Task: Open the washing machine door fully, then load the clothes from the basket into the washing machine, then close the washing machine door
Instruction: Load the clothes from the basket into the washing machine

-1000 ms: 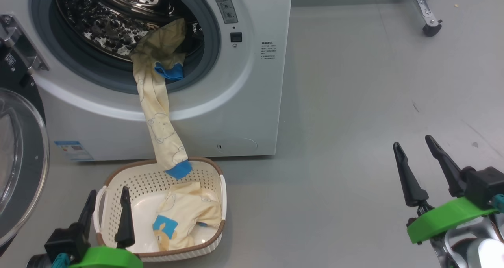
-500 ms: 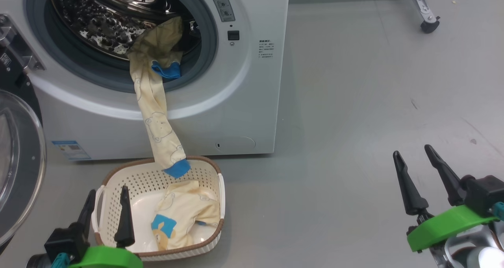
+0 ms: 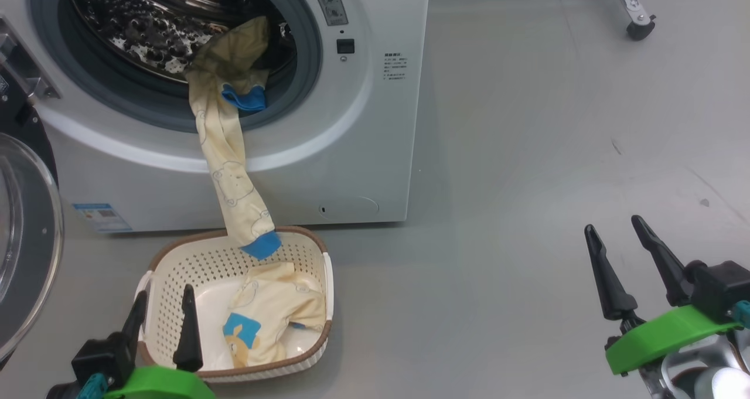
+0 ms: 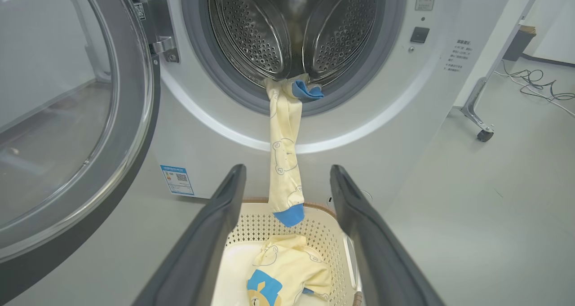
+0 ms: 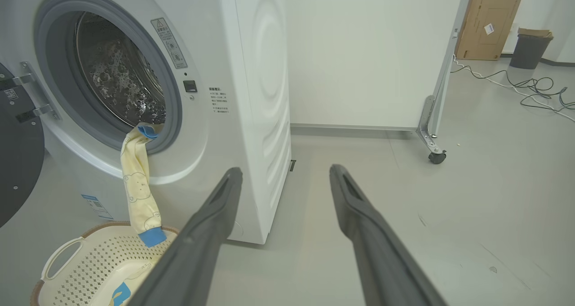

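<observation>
Left tool [image 3: 165, 292] stands wide with nothing between its fingers, poised at the near rim of the basket [image 3: 193, 270], fingers aimed at the washer [image 3: 375, 123]. Right tool [image 3: 612, 223] is just as wide and bare, well apart to the right above plain floor [image 3: 527, 153], so the left arm is clearly the nearer one for loading. The door [image 4: 67, 126] is swung out to the left, leaving the drum [image 4: 292, 27] mouth free.

The draped garment [image 3: 225, 164] is half loaded. Its top lies inside the drum mouth and its long axis runs straight down over the gasket [image 4: 195, 36] and the white front, the blue cuff [image 3: 262, 245] dangling just inside the basket's far rim. In the left wrist view that strip hangs squarely between the fingers, dead ahead. The crumpled garment [image 3: 269, 311] lies on the basket's bottom, just ahead and right of the left tool, lower than the cuff.

I judge the next reach a short forward-and-down move by the left arm. The dangling strip would need pushing in before the door can shut.
</observation>
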Robot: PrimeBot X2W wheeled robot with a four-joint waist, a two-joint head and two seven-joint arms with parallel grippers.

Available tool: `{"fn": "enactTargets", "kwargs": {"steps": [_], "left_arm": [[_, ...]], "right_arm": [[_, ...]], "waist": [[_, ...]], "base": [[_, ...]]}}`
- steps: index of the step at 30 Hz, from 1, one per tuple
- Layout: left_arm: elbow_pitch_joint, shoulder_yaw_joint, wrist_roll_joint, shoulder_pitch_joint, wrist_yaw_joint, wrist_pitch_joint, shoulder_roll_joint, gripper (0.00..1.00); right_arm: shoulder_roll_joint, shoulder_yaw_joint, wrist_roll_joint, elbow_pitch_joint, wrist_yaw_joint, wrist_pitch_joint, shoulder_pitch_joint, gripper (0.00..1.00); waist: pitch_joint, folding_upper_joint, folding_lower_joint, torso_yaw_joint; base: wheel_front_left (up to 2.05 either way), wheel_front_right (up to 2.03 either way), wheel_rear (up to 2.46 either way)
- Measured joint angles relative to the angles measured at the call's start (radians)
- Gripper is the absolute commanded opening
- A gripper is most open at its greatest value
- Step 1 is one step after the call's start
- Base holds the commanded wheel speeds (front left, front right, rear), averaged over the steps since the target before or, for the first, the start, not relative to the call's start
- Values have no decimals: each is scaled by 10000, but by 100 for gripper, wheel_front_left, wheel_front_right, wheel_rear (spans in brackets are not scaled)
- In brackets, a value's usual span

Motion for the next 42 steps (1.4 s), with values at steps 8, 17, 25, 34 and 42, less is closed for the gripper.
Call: {"fn": "enactTargets", "kwargs": {"steps": [8,17,25,34,42], "left_arm": [[1218,-240,-441,-1246,-644,606,-38,100],[3668,-272,-907,-3680,-1524,1122,-77,100],[5791,-242,-1149,-6044,-2167,1745,-21,100],[7795,-35,-1379,-8641,-2558,2219,558,100],[8949,27,-1406,-10343,-2648,2828,1313,100]], "right_arm": [[2,90,17,-163,0,4,-174,100],[0,370,15,-238,0,-217,-1244,100],[-2,740,15,-117,0,-523,-2078,100],[-4,1225,217,169,0,-928,-2973,100],[-6,1546,458,380,0,-1244,-3423,100]], "waist": [[731,0,0,-157],[2169,0,2,-495],[3535,-1,4,-890],[5120,-1,4,-1519],[6235,-1,3,-2136]], "base": [[0,0,0],[0,0,0],[0,0,0],[0,0,0],[0,0,0]]}}
